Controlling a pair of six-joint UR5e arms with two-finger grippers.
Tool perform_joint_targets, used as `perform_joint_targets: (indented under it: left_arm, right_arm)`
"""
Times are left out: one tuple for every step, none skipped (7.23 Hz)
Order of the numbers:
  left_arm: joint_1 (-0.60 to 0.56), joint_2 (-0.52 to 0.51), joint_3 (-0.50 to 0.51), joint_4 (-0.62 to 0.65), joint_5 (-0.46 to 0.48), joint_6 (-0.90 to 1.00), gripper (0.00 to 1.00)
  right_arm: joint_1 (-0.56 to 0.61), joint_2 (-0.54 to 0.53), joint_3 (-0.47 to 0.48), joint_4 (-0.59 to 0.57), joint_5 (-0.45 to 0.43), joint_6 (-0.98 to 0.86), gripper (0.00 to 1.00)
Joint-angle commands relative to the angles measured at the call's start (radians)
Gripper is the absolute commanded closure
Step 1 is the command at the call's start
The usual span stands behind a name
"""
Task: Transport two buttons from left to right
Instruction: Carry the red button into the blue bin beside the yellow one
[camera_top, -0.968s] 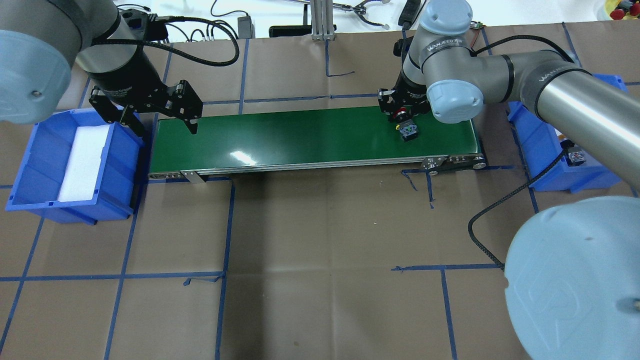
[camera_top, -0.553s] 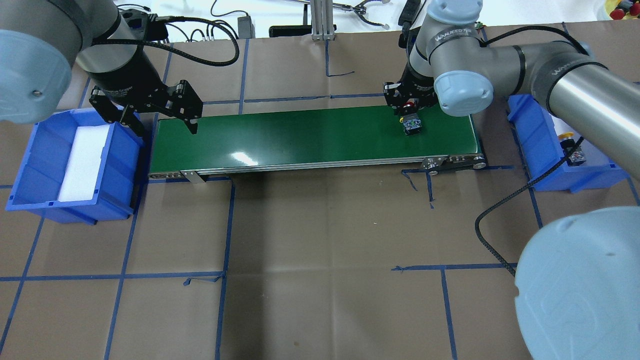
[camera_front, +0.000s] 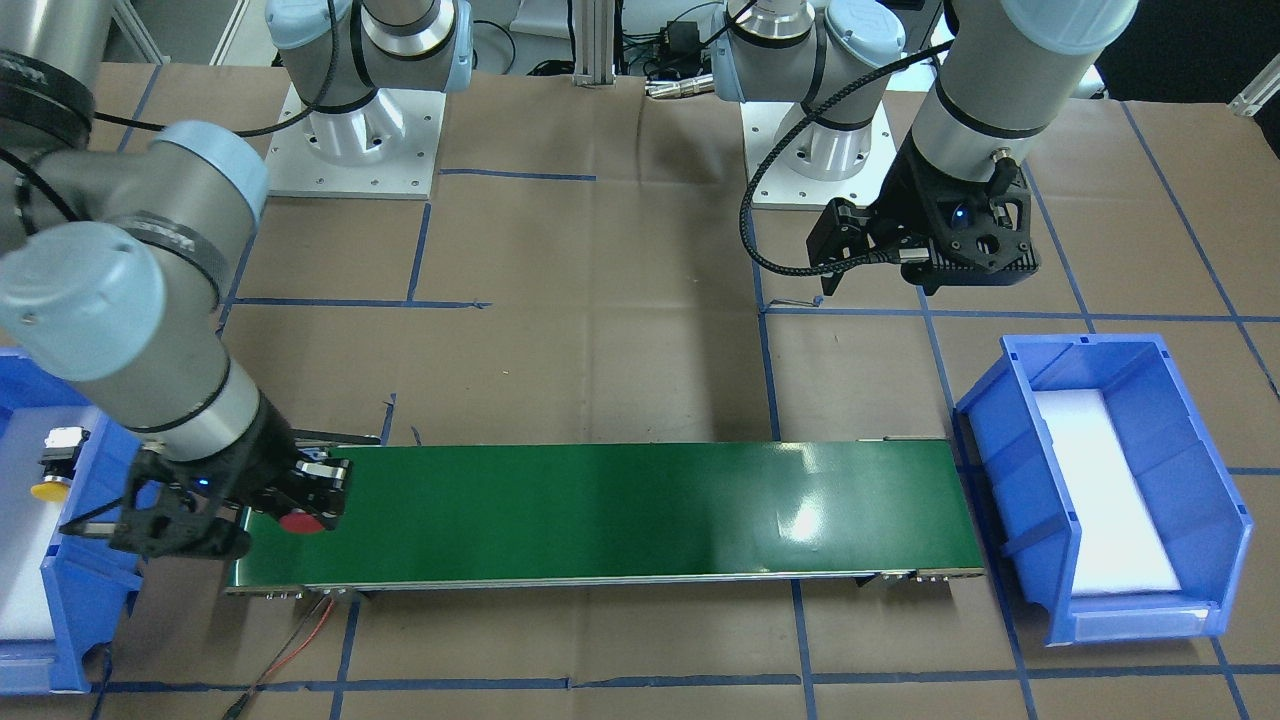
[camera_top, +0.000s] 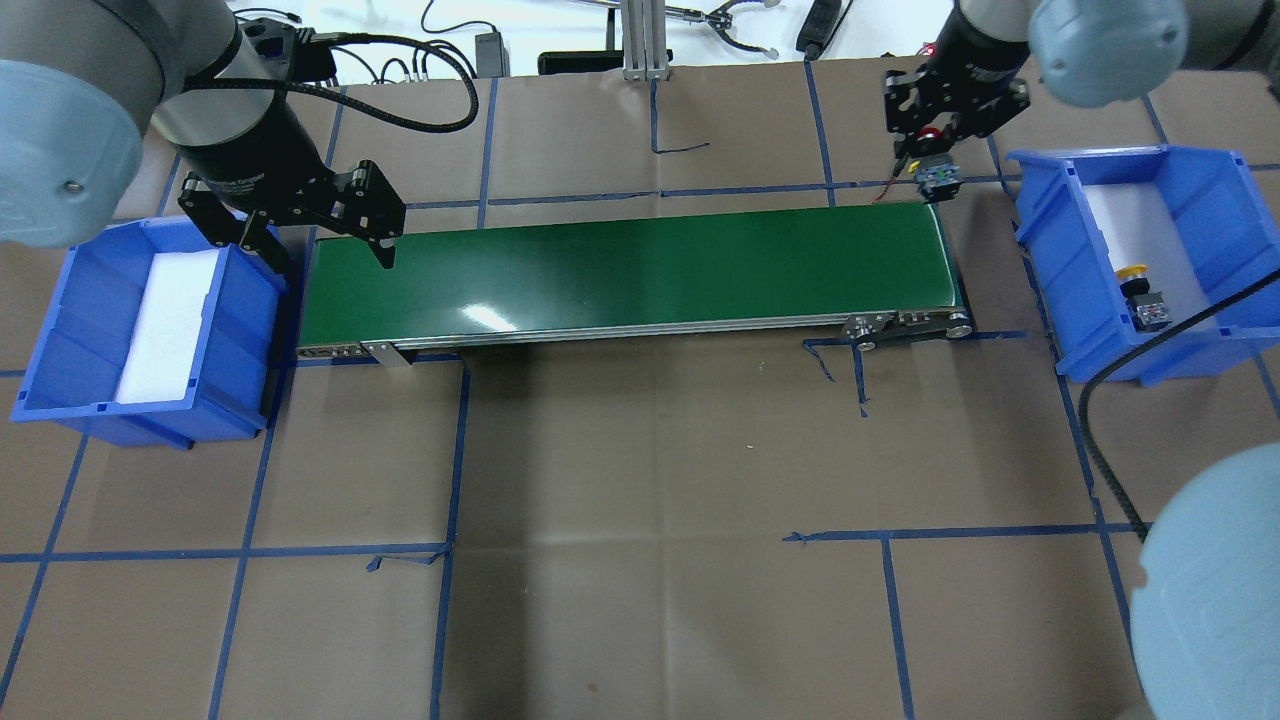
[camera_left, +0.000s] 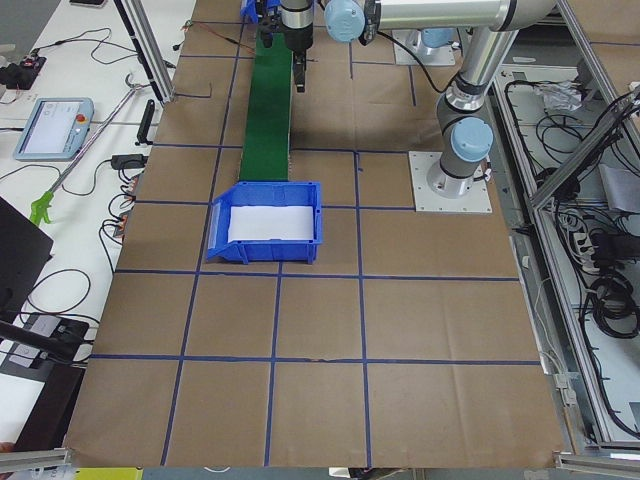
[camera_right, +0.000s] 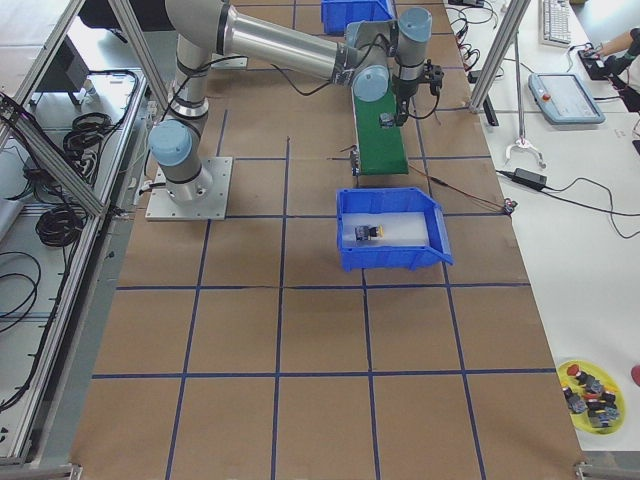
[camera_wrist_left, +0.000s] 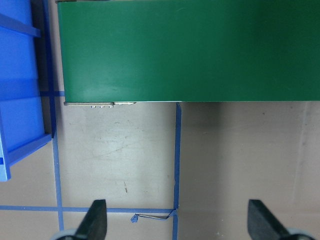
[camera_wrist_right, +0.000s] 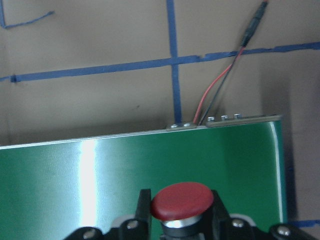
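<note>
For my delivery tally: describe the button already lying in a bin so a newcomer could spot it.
Overhead, find the blue bin past the green conveyor's right end. On its white foam lies the yellow-capped button; the other button, red-capped, is in the right gripper.

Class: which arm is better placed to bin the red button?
Right: the right gripper holds the red mushroom-cap button near the blue plastic bin with the yellow button; the open left gripper is distant.

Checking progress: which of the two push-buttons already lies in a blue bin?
The yellow-capped push-button: it lies on the white foam in the blue plastic bin on the robot's right. The red-capped push-button is clamped in the right gripper, outside any bin.
</note>
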Motion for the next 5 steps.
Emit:
perform_joint_targets:
  left_arm:
    - [0.0,0.0,0.0,0.0,0.0,0.0,0.0]
    - [0.0,0.0,0.0,0.0,0.0,0.0,0.0]
    - [0.0,-0.002,0.0,0.0,0.0,0.0,0.0]
    - [0.0,0.003,-0.002,0.0,0.0,-0.002,0.0]
    - [0.0,0.0,-0.002,0.0,0.0,-0.002,0.0]
  right_arm:
    - [-0.198,0.008,-0.135,0.166,-0.007,-0.297,0.96]
    - [-0.269,0.022,-0.151,0.162,-0.007,-0.401,0.96]
    - [-0.319,0.051,-0.154,0.155,-0.01,-0.474,0.96]
    - [-0.366,0.091,-0.148,0.138,-0.005,-0.514,0.96]
    - [-0.396,0.134,-0.157,0.138,-0.007,-0.507,0.96]
